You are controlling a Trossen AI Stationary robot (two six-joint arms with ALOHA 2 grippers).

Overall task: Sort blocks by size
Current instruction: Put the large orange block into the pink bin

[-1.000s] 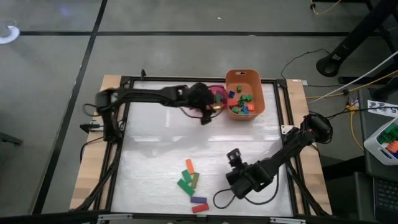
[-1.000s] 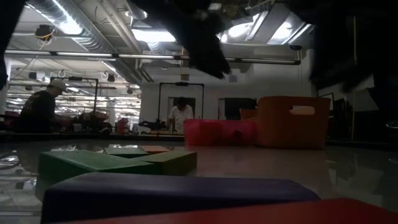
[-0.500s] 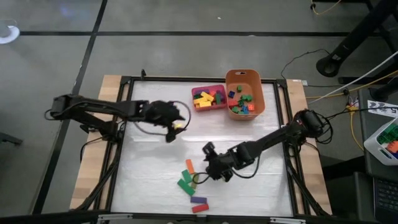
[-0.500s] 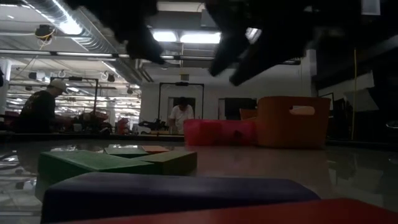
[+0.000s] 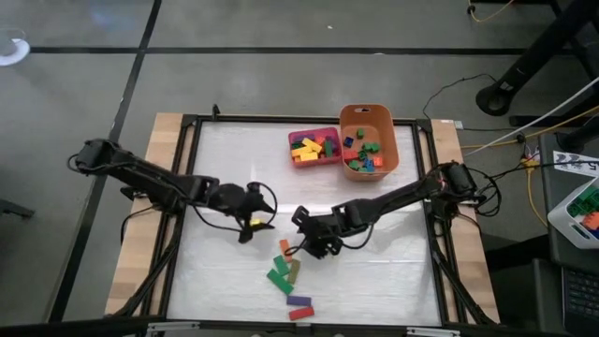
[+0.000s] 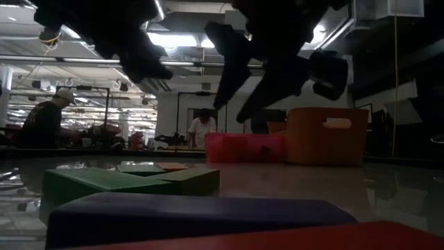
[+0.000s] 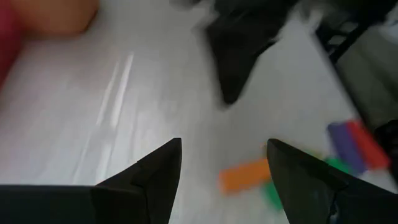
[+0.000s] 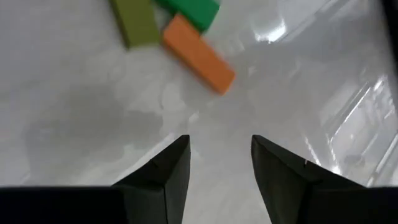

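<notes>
Orange bar (image 5: 285,248) and the other long blocks (image 5: 286,276) lie loose, well short of the pink tray (image 5: 314,162). We swing both arms in over them: right gripper (image 5: 301,245) spread and empty beside that bar, left gripper (image 5: 251,228) wide, empty.

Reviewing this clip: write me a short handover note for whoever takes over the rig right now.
Left gripper: jaws open, empty, above mid-table.
Right gripper: jaws open, empty, beside the loose bars.
Loose bars lie near the front edge: orange bar, green, olive, purple, red.
Done: pink tray and orange tub at the back already hold blocks.
Left: sort the loose bars.
</notes>
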